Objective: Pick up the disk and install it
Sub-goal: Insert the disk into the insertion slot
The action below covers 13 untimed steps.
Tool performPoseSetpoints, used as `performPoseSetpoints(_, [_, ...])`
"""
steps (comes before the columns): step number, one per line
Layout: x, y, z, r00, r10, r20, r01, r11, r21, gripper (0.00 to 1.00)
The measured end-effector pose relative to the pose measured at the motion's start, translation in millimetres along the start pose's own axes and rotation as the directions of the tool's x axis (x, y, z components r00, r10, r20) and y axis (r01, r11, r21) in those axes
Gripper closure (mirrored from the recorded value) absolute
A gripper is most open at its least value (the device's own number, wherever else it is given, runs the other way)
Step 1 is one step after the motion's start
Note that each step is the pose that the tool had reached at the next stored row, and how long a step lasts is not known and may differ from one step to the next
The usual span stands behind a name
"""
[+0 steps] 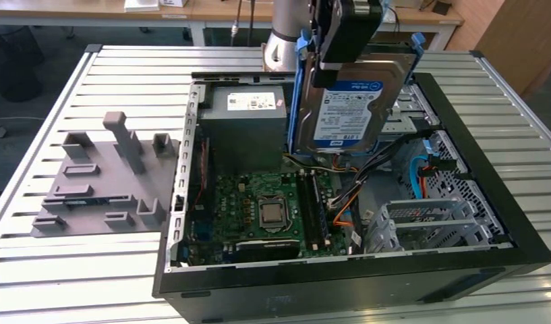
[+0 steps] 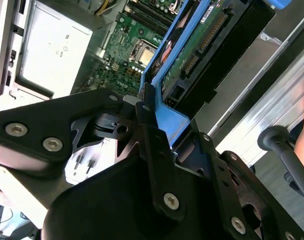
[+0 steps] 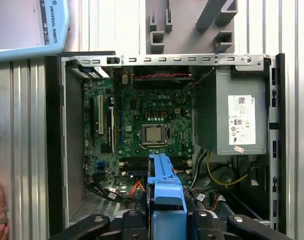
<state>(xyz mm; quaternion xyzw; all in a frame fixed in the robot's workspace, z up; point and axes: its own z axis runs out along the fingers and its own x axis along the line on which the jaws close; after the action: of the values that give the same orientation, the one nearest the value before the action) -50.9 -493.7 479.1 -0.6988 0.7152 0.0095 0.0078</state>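
Quick status: the pick-up half looks done. The end effector (image 1: 345,61) is clenched on the disk (image 1: 358,108), gripping it by the blue rails (image 1: 299,94). In the second wrist view you can see a black finger (image 2: 154,145) pressed tight against the blue plastic.

The disk hangs upright on edge over the far right part of the open case (image 1: 518,236), well off the tabletop (image 1: 41,270). Its low edge is just above the cables to the right of the motherboard (image 1: 266,209).

As far as I can judge it isn't seated in anything. It's well apart from the silver cage (image 1: 433,223) at the near right of the case, and nothing looks plugged into its connectors. So the install half is all left to do.

The grey fixture (image 1: 104,182) sits on the tabletop at the exterior view's left, beside the case.

On writing:
- The disk has a white-and-blue label (image 1: 340,125) facing the near side in the exterior view.
- The grey box (image 1: 243,131) at the far left inside the case carries a white sticker (image 1: 251,102) with small print and symbols.
- The arm's pale-blue band (image 3: 27,25) has lettering on it in the first wrist view.

All three have print, but I'm not quoting any of it here.
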Motion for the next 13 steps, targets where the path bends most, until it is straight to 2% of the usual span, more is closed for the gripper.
performPoseSetpoints(3, [3.8,-0.4,0.1,1.0000,0.000,-0.0001,0.000,1.0000,0.0000,0.64])
performPoseSetpoints(8, [4.5,-6.5,0.5,1.0000,0.000,-0.0001,0.000,1.0000,-0.0002,0.64])
performPoseSetpoints(13, [6.7,-7.6,1.4,1.0000,0.000,-0.0018,0.000,1.0000,-0.0002,0.64])
